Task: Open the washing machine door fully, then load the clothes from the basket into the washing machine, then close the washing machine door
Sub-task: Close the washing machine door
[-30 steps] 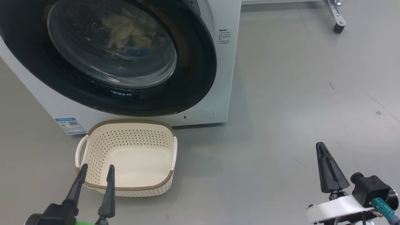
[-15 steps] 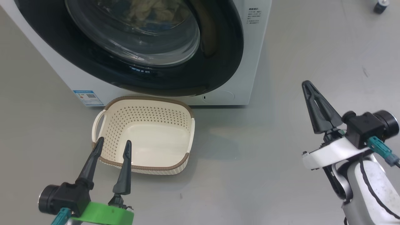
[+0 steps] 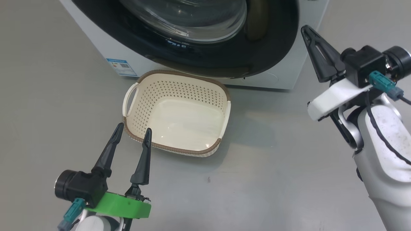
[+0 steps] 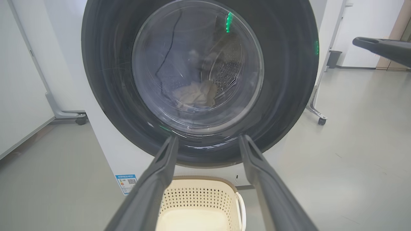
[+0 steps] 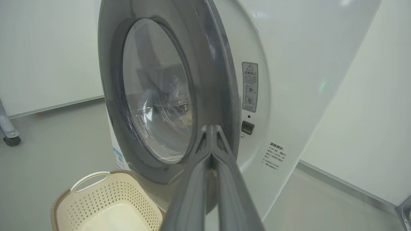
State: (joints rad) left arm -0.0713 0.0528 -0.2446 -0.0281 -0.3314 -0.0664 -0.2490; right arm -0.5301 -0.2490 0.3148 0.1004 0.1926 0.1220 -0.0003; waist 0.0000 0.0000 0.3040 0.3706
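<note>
Hovering well above the grey floor [image 3: 289,160], your left gripper [image 3: 134,127] has its two dark fingers spread wide apart and grasping nothing. Their tips sit well above the basket [image 3: 179,93], clear of its rim. The cream perforated basket stands empty on the floor, close against the foot of the white washing machine [image 3: 110,48], beside its blue label sticker [image 3: 121,66].

Your right gripper [image 3: 304,28] is raised off to the right, its fingers pressed together on nothing. It points toward the right edge of the machine's front, near the washing machine door [image 3: 224,61].

The door's glossy black ring stands away from the front of the machine, ajar and unlatched. In the left wrist view the clothes [image 4: 194,94] show through the glass bowl [image 3: 192,19] as a pale crumpled heap low inside the steel drum. In the same view the right gripper's closed fingers reach in from the upper right.
</note>
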